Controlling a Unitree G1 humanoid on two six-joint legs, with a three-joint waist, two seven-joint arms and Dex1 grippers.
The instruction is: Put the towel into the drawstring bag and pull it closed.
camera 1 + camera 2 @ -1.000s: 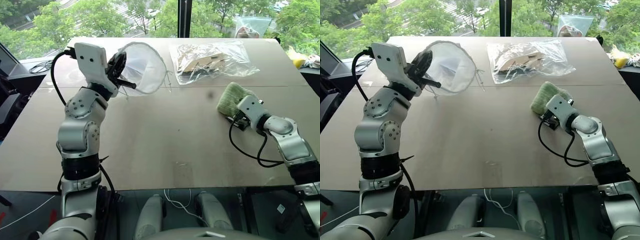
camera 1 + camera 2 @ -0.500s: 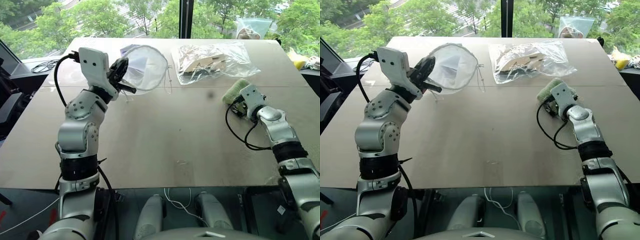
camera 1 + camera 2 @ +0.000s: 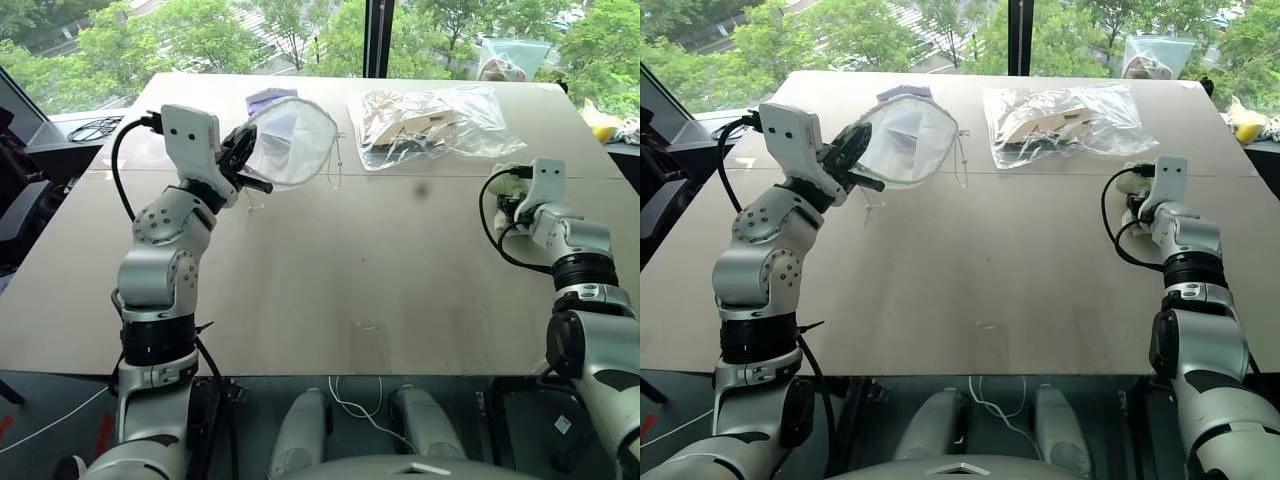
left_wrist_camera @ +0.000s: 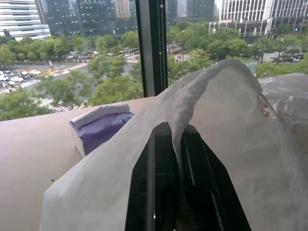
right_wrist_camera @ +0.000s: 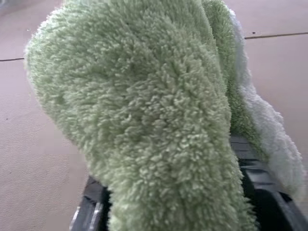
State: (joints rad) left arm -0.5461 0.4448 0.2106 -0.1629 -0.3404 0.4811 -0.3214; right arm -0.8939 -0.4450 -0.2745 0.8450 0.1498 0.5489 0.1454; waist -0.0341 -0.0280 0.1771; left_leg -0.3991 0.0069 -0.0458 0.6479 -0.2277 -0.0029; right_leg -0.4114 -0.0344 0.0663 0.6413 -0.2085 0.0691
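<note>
Early in the task, by the look of it: towel [image 5: 144, 115] being grasped, not yet in the drawstring bag [image 3: 295, 140].

Left gripper [image 4: 173, 144] pinched shut on a fold of the bag's thin white fabric, at the rim of the open mouth, holding the bag raised above the table [image 3: 320, 270] with the mouth turned toward the table's middle. Bag hanging slack and rounded from the grip, cord loops [image 3: 338, 160] dangling at the rim side nearer the clear plastic bag [image 3: 435, 115]. Purple tissue pack [image 4: 98, 122] lying on the table just behind the drawstring bag.

Right gripper [image 5: 168, 202] well to the right of the drawstring bag, past the clear plastic bag's near corner, low over the tabletop. Jaws closing on the towel: green fluffy pile bunched between the black fingers [image 5: 260, 192], pale edge trailing on one side. Grip not yet firm, and how deep the cloth sits between the jaws is not visible.

Left to do, as a judgement: carry the towel across to the bag's mouth, push it inside, let go, then take the cords and draw the mouth shut. Bag mouth appears wide open, so likely a roomy target for a bulky cloth.
</note>
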